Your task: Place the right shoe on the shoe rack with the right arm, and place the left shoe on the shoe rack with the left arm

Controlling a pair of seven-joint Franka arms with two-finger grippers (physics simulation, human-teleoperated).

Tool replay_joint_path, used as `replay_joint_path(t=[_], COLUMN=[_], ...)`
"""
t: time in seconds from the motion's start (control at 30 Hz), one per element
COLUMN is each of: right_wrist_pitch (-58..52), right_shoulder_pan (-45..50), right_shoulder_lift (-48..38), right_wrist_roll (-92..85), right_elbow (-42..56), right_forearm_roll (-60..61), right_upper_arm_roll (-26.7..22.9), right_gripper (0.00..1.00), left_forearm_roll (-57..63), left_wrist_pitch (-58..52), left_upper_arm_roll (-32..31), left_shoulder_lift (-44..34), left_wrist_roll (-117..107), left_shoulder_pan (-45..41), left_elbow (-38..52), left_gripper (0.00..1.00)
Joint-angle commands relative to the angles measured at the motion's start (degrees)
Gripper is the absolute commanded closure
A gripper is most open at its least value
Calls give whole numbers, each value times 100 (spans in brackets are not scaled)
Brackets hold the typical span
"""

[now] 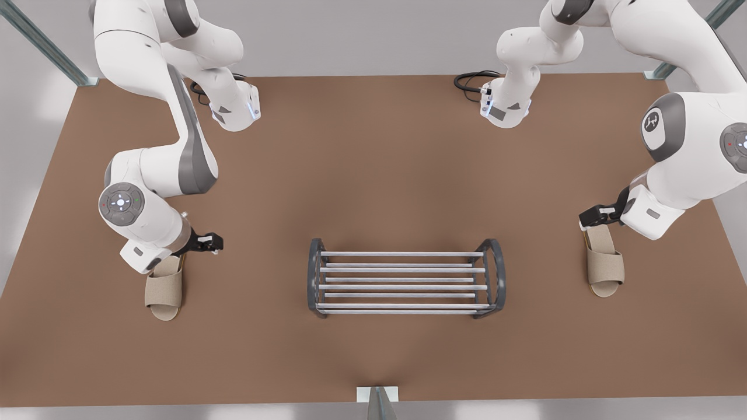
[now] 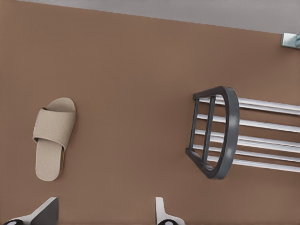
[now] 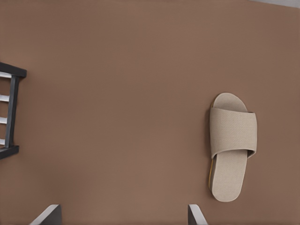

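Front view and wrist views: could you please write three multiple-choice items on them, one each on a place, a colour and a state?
1. Where does the shoe rack stand?
A. On a slipper
B. Between the two slippers
C. Off the table

2. What colour are the slippers?
A. Beige
B. Red
C. Black

3. How are the grippers?
A. Both holding slippers
B. Both shut, empty
C. Both open, empty

Key: B, the left shoe and right shoe flank it; A, both are beige; C, the left gripper and right gripper, each near its shoe's heel, show spread fingers in the wrist views.

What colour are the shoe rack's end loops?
Dark grey on the shoe rack, silvery bars between; clearest in the left wrist view.
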Motion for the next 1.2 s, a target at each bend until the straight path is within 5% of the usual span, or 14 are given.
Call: replay_joint_path(t=[0.0,0.13,0.3,0.43,0.53,0.6,0.73,0.87,0.97,1.1,1.17], right_wrist_pitch=[37,115,1337,2487,3270,3385,3526,3649,3737,3737,3737], right_shoulder_pan=[-8,-473,-1141,-1255,-1387,-1492,-1967,-2011,-2170,-2301,-2293], right_shoulder_lift=[-5,-5,-831,-770,-691,-620,-524,-41,513,786,777], right_wrist_roll=[109,83,-497,-928,-1287,-1464,-2070,-2413,-3160,-3433,-3450], right_elbow=[32,-564,-2174,-2674,-3079,-3123,-3088,-2816,-2280,-2016,-2051], right_forearm_roll=[0,27,18,176,316,431,422,431,747,756,782], right_upper_arm_roll=[0,18,35,44,44,44,44,44,44,44,44], right_gripper=[0,0,0,0,0,0,0,0,0,0,0], left_forearm_roll=[4,827,4555,5822,6103,6560,6587,7720,8326,11139,11535], left_wrist_pitch=[27,-647,-2917,-2909,-2014,-327,3242,5564,5670,6205,6865], left_upper_arm_roll=[0,-18,-9,-18,-18,279,1660,2724,3102,3384,3384], left_shoulder_lift=[-7,81,854,837,249,-586,-727,-262,-244,-59,-42], left_wrist_roll=[-84,336,715,689,-56,-2130,-6866,-13882,-15964,-19437,-19605], left_shoulder_pan=[7,-474,-3297,-3421,-3421,-3350,-3368,-3333,-3341,-2937,-2805], left_elbow=[3,20,-23,-1218,-2930,-5198,-6343,-6325,-6255,-6070,-6053], left_gripper=[0,0,0,0,0,0,0,0,0,0,0])
